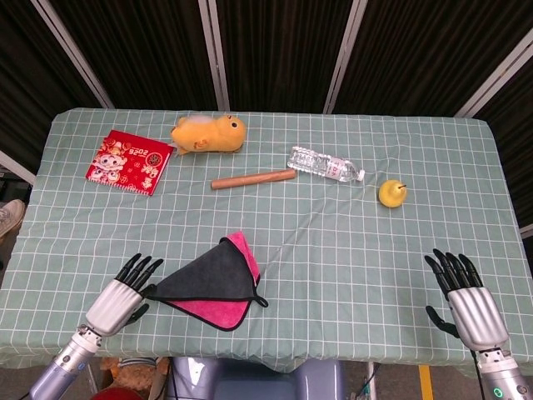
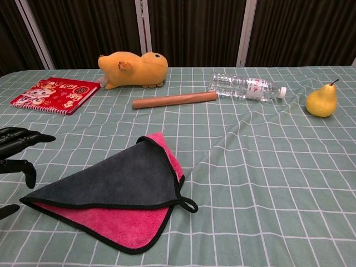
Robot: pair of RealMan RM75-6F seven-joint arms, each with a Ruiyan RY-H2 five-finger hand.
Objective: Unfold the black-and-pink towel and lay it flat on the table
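One folded black-and-pink towel (image 1: 211, 284) lies near the front edge of the checked green table (image 1: 333, 250), black layer on top, pink showing beneath. The left hand (image 1: 121, 290) hovers just beside the towel's left corner, fingers spread, holding nothing. The right hand (image 1: 465, 293) is well apart at the front right, fingers spread and empty; only the head view shows it. Farther back lie one wooden rod (image 1: 252, 179), one plastic bottle (image 1: 326, 164), one yellow pear (image 1: 392, 193), one red booklet (image 1: 129, 162) and one orange plush toy (image 1: 208, 133).

High head view, low chest view.
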